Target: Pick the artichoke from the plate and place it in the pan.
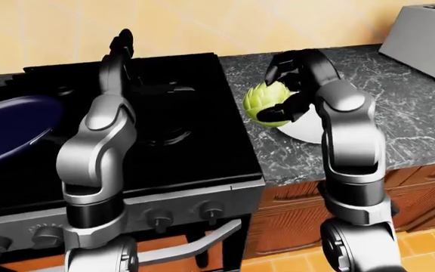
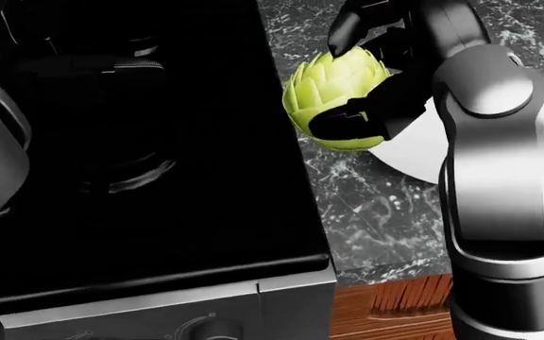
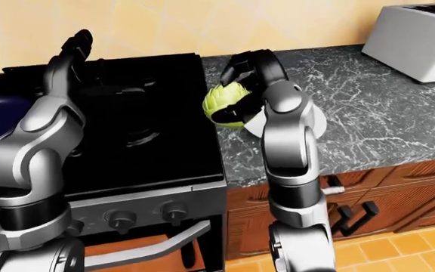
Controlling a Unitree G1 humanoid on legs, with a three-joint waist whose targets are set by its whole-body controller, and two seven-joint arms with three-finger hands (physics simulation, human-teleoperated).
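Mid-carry, right hand (image 2: 361,81) clenched round the artichoke (image 2: 333,95), clear of plate (image 2: 414,152), left hand (image 1: 121,45) released; next, leftward across the stove (image 1: 180,130) to the pan (image 1: 10,127).

The pale green, leafy, rounded artichoke (image 2: 333,95) hangs lifted clear of the round white plate (image 2: 414,152), over the marbled grey counter's left edge beside the black stove. The dark blue round pan (image 1: 10,127) sits on the stove's far left side, well apart from it.
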